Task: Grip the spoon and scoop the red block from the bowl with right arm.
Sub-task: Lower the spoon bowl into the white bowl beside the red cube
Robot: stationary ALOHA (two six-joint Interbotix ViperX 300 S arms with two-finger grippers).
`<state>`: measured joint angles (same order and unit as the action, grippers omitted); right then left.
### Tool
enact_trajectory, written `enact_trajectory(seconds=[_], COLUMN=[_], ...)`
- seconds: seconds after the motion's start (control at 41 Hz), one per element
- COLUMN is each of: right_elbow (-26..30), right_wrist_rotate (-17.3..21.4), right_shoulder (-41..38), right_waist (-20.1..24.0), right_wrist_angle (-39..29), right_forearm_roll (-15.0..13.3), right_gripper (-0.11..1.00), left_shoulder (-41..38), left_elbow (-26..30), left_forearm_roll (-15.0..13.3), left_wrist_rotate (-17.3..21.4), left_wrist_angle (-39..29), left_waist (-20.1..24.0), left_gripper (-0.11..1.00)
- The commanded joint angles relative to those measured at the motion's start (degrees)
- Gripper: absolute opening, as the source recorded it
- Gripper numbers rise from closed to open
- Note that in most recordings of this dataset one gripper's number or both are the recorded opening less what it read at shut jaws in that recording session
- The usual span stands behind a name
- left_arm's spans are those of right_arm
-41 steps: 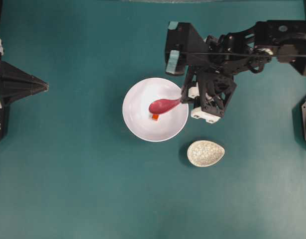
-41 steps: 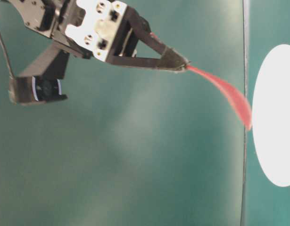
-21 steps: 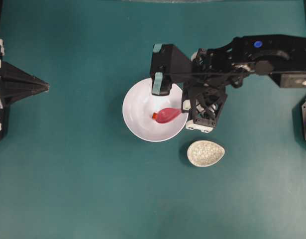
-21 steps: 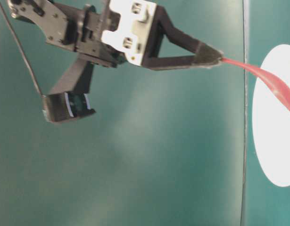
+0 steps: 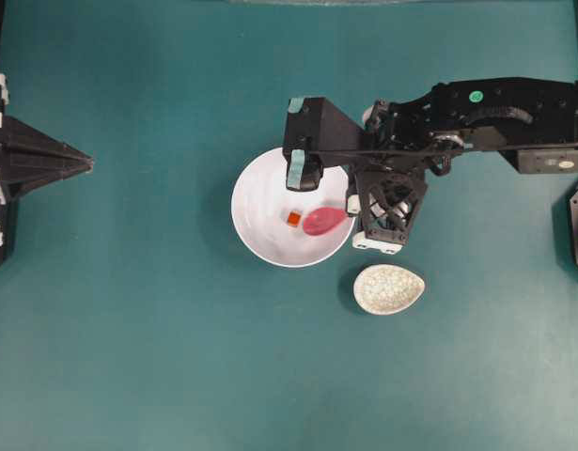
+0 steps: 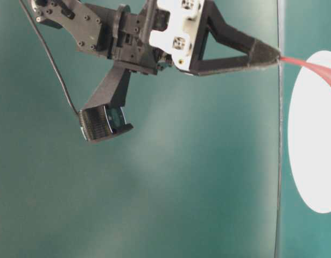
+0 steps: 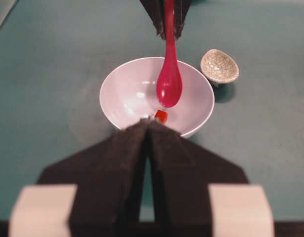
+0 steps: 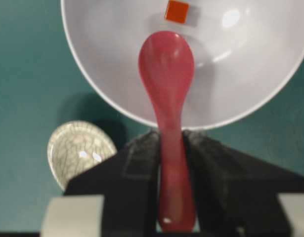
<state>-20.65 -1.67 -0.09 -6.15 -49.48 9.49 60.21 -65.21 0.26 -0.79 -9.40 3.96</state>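
Note:
The white bowl sits mid-table, with the tiny red block loose on its floor. My right gripper is shut on the handle of the pink-red spoon, whose scoop lies inside the bowl just right of the block, not touching it. In the right wrist view the spoon points at the red block, a small gap between them, handle pinched in the right gripper. The left gripper is shut and empty, far left, facing the bowl.
A speckled beige oval dish lies just below and right of the bowl, under the right arm's wrist. The right arm reaches in from the right edge. The left arm is held still at the left edge above the teal table.
The right arm has lowered, bringing the spoon's scoop deeper into the bowl. The red block, at the scoop's tip half a second ago, now lies apart to its left.

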Motion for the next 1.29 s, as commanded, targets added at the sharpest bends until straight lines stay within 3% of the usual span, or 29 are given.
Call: enact_trajectory(seconds=[0.0,0.414,0.731,1.267], right_elbow=[0.53,1.32,3.96,1.14], right_wrist_rotate=[-0.09,-0.26,-0.09,-0.35], right_shoulder=[0.35,-0.88,-0.18,-0.18], right_waist=[0.09,0.26,0.26,0.26], right_wrist_angle=[1.93,2.11,-1.76,-0.79], right_forearm_roll=[-0.09,-0.09,-0.18,-2.64], right_gripper=[0.24,0.24,0.24,0.24], left_shoulder=[-0.53,-0.35,-0.35,-0.44], left_elbow=[1.41,1.41,1.41,1.41], left_forearm_roll=[0.09,0.09,0.09,0.0], left_wrist_rotate=[0.0,0.0,0.0,0.0], left_wrist_angle=[0.7,0.7,0.7,0.7], left_waist=[0.18,0.18,0.18,0.18], left_gripper=[0.0,0.0,0.0,0.0])
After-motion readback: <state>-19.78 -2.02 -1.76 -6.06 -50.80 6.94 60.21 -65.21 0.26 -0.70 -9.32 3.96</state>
